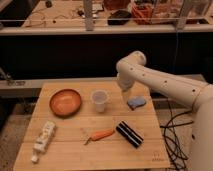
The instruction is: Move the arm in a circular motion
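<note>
The arm (165, 82) is thick, cream-white and tubular, dotted with small dark screw holes. It reaches in from the right, bends at a rounded joint above the far side of the wooden worktop (75, 150) and turns downward. The gripper (125, 96) seems to hang at its lower end, between the clear plastic cup (100, 100) and the blue sponge (136, 102). I cannot tell whether it is open or closed.

one camera | high over table (70, 127) near edge, facing down | gripper (125, 94) mid-frame
</note>
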Robot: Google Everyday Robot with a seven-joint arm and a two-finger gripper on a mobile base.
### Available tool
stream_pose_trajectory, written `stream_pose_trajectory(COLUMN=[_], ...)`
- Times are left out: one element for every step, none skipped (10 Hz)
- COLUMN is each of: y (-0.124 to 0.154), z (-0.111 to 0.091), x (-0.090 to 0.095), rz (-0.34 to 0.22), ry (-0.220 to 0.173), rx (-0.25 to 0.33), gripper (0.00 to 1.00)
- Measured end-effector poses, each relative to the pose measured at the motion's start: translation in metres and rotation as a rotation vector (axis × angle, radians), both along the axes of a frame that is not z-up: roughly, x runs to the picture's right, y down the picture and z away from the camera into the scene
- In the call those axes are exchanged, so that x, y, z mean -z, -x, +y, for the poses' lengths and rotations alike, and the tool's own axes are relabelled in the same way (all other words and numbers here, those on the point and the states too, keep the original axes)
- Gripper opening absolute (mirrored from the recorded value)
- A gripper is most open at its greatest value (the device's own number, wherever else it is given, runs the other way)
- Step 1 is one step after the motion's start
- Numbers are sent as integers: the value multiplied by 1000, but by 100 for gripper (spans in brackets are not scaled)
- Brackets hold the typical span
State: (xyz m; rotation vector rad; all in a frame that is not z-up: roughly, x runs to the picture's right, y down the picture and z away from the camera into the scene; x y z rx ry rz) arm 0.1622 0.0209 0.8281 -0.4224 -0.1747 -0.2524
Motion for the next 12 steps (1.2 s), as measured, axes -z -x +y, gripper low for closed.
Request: stream_pose_trajectory(y=[-34,-57,-76,-97,-105,-107,-107,-101,-88,-69,-46,-19], z=[13,25,38,55,67,76,91,98,104,107,108,107], x=[1,6,14,29,43,56,78,91,103,116,126,135], rz=[-3,-6,-11,-19,-23,-24,-22,-23,-28,-36,-49,-67], ry=[21,38,50,67,80,89,100,106,112,113,107,99], rx=[-59,-95,-119,-135,-132,-126,-111,-97,-74,-49,-25,1], gripper=[80,80,80,80,80,80,80,80,80,80,80,80])
